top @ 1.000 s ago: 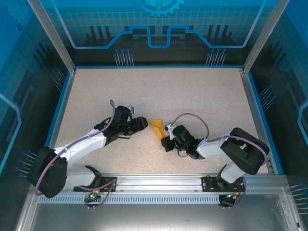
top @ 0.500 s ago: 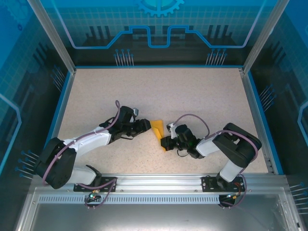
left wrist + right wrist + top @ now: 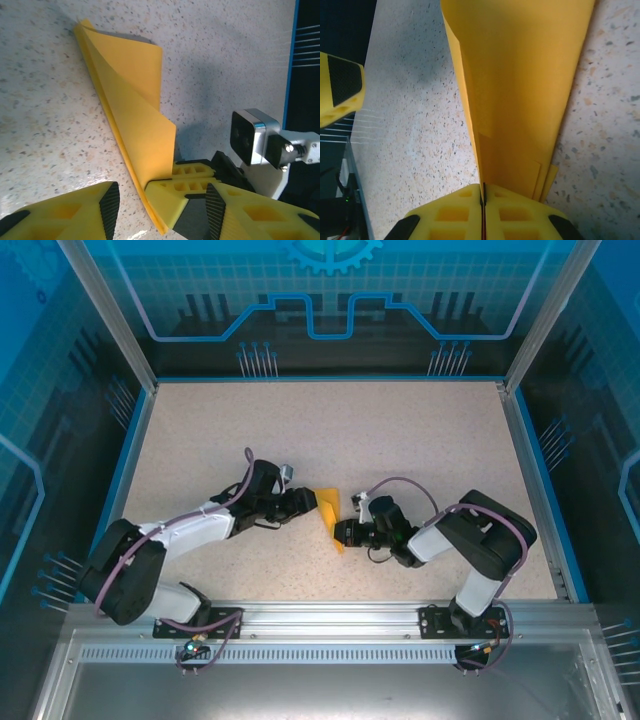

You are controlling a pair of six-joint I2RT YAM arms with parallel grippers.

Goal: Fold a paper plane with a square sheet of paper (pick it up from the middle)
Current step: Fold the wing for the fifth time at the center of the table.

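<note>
The square sheet of paper (image 3: 328,508), orange-yellow, is folded into a slim pointed paper plane shape and stands on its edge on the table. My right gripper (image 3: 482,194) is shut on its narrow end, the layers pinched between the yellow fingertips (image 3: 186,194). My left gripper (image 3: 161,214) is open. Its ribbed pads (image 3: 109,209) are near the other end of the paper (image 3: 134,100) without touching the sheet. From above, the left gripper (image 3: 306,503) and the right gripper (image 3: 341,532) meet at the paper near the table's middle.
The speckled table (image 3: 400,440) stretches bare behind the arms, bounded by a blue rim and glass walls. The right wrist camera housing (image 3: 252,137) sits close to the right of the paper. One left finger (image 3: 340,87) shows at the edge of the right wrist view.
My left gripper has moved right up to the paper and its jaws have narrowed. The right gripper has stayed about where it was, still holding the paper.
</note>
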